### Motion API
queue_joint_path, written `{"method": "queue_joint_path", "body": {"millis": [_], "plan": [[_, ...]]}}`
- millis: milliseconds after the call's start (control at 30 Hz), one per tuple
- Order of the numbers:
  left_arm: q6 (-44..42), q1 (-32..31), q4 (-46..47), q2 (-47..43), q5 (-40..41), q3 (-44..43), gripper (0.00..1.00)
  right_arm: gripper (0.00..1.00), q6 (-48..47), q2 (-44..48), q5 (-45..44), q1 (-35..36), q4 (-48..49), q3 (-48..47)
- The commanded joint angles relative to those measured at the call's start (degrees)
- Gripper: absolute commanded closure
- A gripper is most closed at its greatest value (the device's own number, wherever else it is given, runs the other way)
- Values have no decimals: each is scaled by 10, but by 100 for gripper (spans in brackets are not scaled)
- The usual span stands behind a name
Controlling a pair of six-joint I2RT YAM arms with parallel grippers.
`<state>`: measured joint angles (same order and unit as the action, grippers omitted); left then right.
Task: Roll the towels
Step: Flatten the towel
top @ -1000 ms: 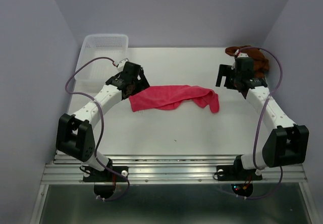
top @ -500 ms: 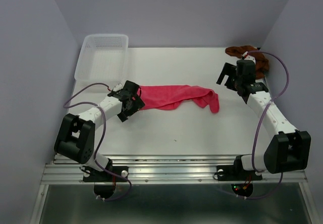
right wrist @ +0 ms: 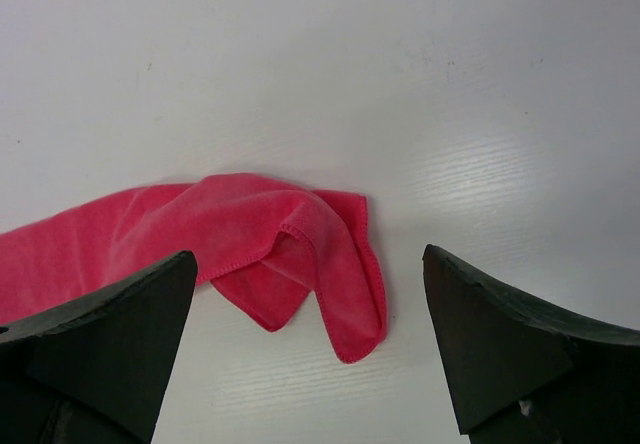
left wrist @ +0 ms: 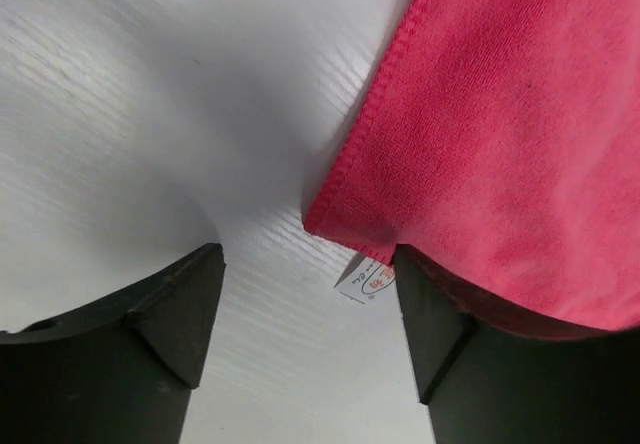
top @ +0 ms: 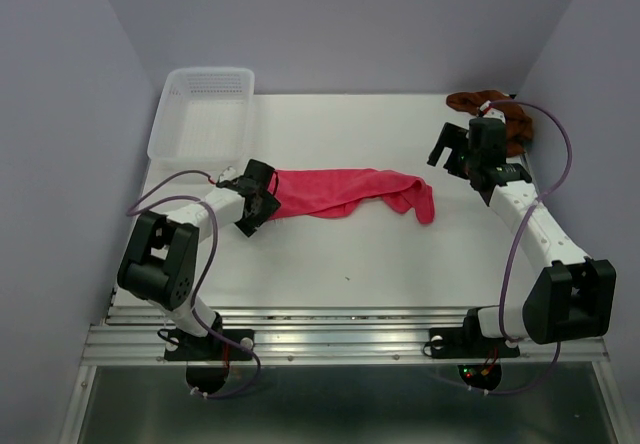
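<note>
L gripper (left wrist: 305,264) wide open, left-end corner of pink towel (left wrist: 500,114) btwn fingers; R gripper (right wrist: 308,264) wide too, near towel's other end. Bite deep into cloth, not just tag (left wrist: 365,284).

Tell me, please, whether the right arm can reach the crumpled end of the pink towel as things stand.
Probably yes. The right gripper hangs open over the table, and the pink towel has its crumpled end lying just ahead of the fingers, with nothing in between.
</note>
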<state>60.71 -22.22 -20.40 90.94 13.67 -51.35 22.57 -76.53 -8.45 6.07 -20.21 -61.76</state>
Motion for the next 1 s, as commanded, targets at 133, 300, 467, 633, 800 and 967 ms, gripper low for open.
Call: {"method": "queue_joint_path", "body": {"millis": [133,300,467,633,800,967], "plan": [[3,17,36,21,19,1,35,0,4,-2,4,2,28,-1],[-6,17,52,39,4,6,44,0,3,1,-7,2,27,0],[-21,16,67,54,-16,9,60,0,4,3,-13,2,27,3],[-23,16,65,54,-19,18,100,0,10,5,-30,2,22,6],[-33,17,65,26,-24,23,100,0,25,6,-45,2,-18,8],[-49,16,57,-36,-23,26,100,0,43,7,-59,2,-78,23]]}}
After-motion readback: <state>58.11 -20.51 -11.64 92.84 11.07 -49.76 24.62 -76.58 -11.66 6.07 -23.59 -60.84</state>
